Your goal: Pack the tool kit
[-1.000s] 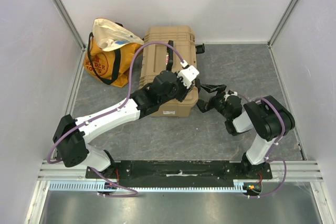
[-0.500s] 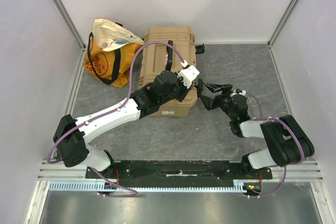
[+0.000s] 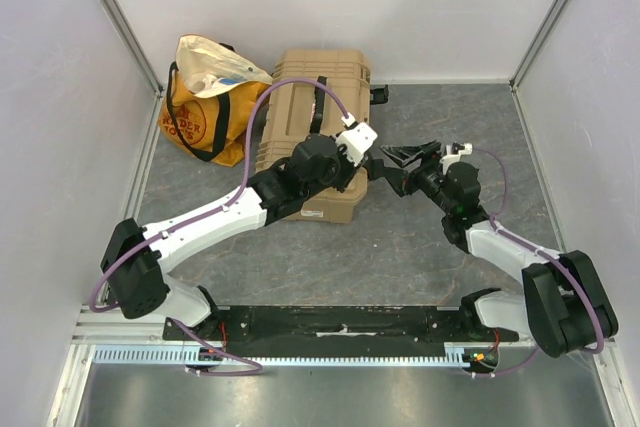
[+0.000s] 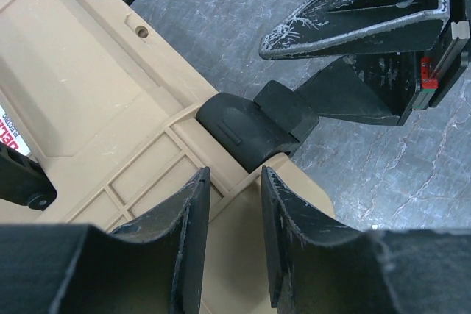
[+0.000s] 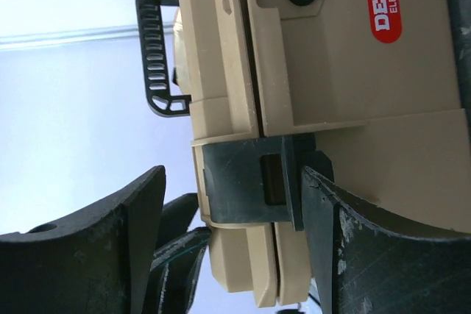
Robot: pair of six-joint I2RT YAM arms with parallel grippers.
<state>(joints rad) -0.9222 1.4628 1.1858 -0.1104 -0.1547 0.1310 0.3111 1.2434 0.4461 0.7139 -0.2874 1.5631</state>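
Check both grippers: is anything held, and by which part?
Nothing is held. The right gripper stands open astride the black latch on the toolbox side, not clamped; the left gripper, jaws nearly together, has nothing between them.

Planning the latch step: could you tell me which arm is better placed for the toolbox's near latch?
Probably right: the right gripper, open, brackets the black latch; the left gripper hovers narrow above the lid.

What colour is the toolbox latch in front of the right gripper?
Black; the latch shows best in the right wrist view.
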